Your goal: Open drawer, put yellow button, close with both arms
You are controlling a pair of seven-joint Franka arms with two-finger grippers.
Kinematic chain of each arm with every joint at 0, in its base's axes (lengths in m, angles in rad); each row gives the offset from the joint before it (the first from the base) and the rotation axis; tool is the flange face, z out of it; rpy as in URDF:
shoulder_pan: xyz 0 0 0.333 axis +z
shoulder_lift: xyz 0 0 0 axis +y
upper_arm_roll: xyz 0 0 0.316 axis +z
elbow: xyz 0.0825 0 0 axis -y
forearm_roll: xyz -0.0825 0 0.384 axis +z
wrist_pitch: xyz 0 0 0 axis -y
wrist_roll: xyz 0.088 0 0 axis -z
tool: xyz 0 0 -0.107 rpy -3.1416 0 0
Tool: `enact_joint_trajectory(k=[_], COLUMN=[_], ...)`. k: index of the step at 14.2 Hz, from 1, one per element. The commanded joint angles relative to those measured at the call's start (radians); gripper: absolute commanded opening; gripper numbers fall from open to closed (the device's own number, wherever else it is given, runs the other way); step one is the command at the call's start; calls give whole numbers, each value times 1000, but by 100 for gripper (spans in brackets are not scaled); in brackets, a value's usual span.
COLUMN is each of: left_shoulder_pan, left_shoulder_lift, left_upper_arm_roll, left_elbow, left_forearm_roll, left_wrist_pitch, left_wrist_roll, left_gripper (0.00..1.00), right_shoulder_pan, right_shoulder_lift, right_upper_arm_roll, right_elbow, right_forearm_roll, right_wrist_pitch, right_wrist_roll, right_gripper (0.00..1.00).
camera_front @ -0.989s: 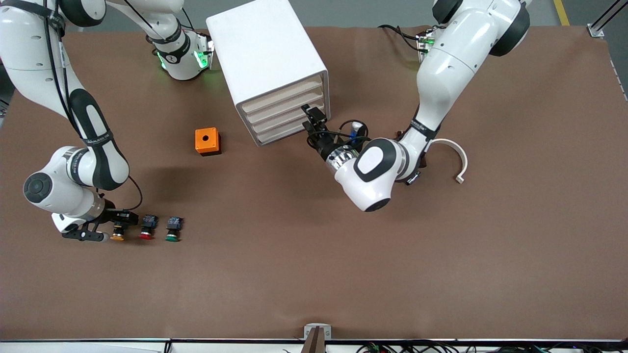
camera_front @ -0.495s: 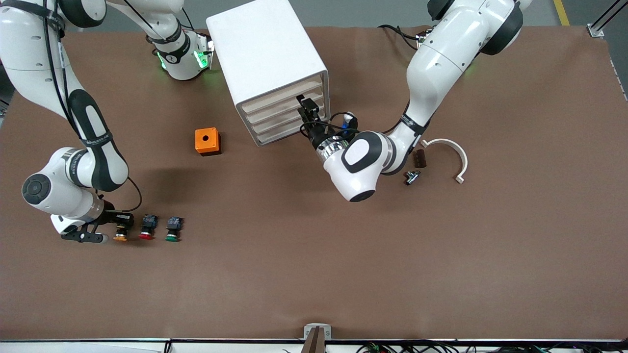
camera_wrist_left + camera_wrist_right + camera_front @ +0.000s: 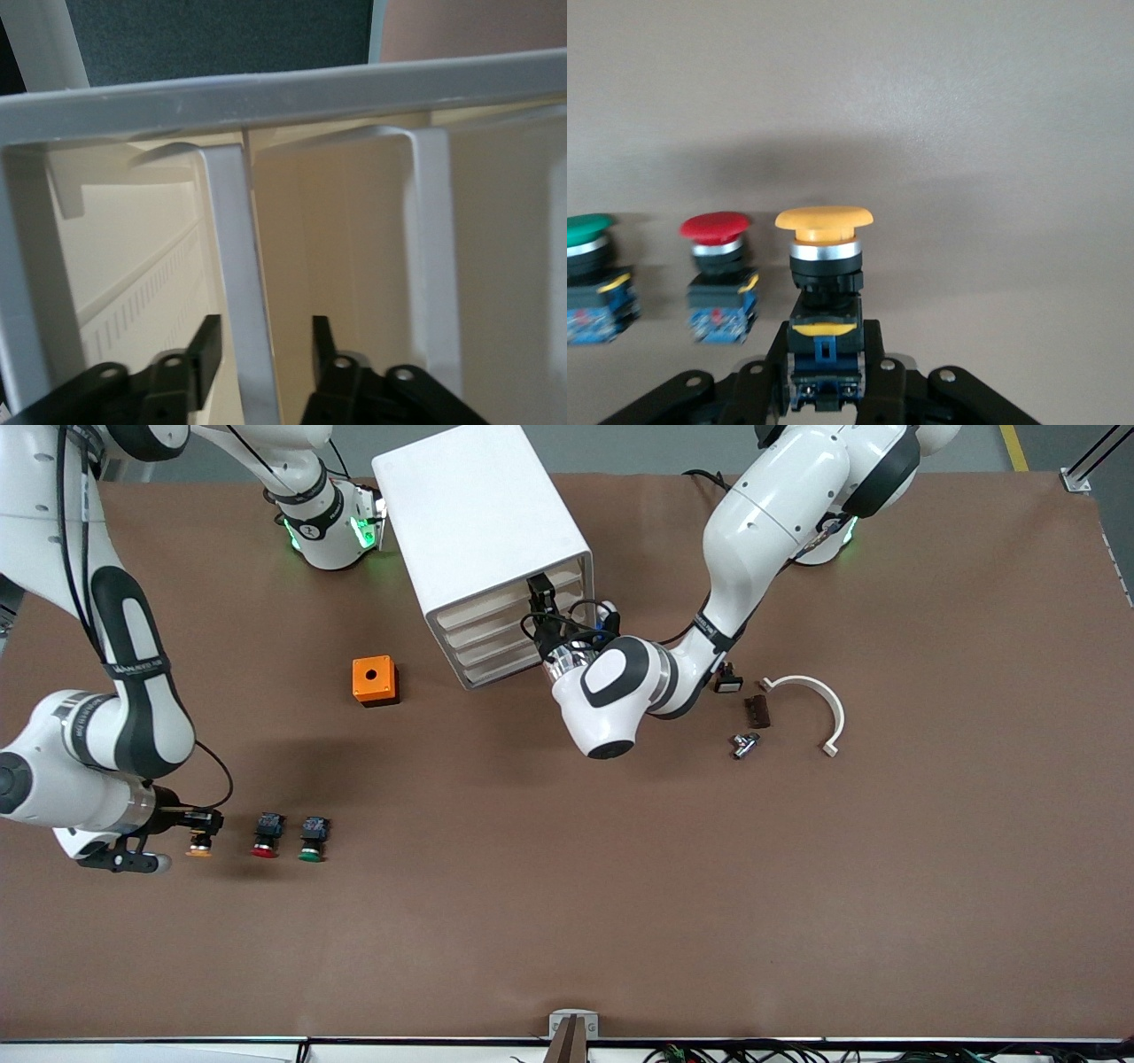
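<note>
The white cabinet (image 3: 478, 514) stands at the back of the table, its four drawers facing the front camera. The top drawer (image 3: 505, 600) sits flush with the others. My left gripper (image 3: 538, 593) is at that drawer's front, open, its fingers (image 3: 208, 347) on either side of a white handle bar (image 3: 237, 292). My right gripper (image 3: 204, 825) is shut on the blue-black body of the yellow button (image 3: 198, 849), cap toward the front camera. In the right wrist view the gripper (image 3: 824, 354) holds the yellow button (image 3: 824, 226) apart from the red one.
A red button (image 3: 264, 836) and a green button (image 3: 312, 839) stand beside the held one. An orange box (image 3: 375, 680) lies near the cabinet. A white curved piece (image 3: 824, 700), a brown piece (image 3: 756, 711) and a metal fitting (image 3: 742, 744) lie toward the left arm's end.
My left gripper has moved level to the cabinet's drawer front. My right gripper has lifted the yellow button straight up, beside the red one.
</note>
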Motion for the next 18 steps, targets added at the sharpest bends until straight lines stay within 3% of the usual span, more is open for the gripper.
enact_joint_trajectory(k=[1,7,11,18], left_shoulder_pan=[-8,5,34,112], left_shoulder_lift=[-4,-4,-1,5], left_upper_arm_roll=[2,4,4,15], left_elbow=[-6,-6,-6,3], left_forearm_roll=[-20,-20,-34,-48], left_wrist_pitch=[-12,-12,-12,-9], left_wrist_roll=[-9,-19,-18,-18], left_gripper=[26,9,8,8], right_shoulder_pan=[3,66,100,120], right_shoulder_lift=[-91,-285,-392,-484], right_upper_arm_roll=[6,4,3,6], right_elbow=[-10,-13,-21,-55], right_forearm_roll=[39,60,53,49], right_wrist_pitch=[-106,-321,-422,-482], right_wrist_roll=[34,215,314,372], right_gripper=[0,0,0,0])
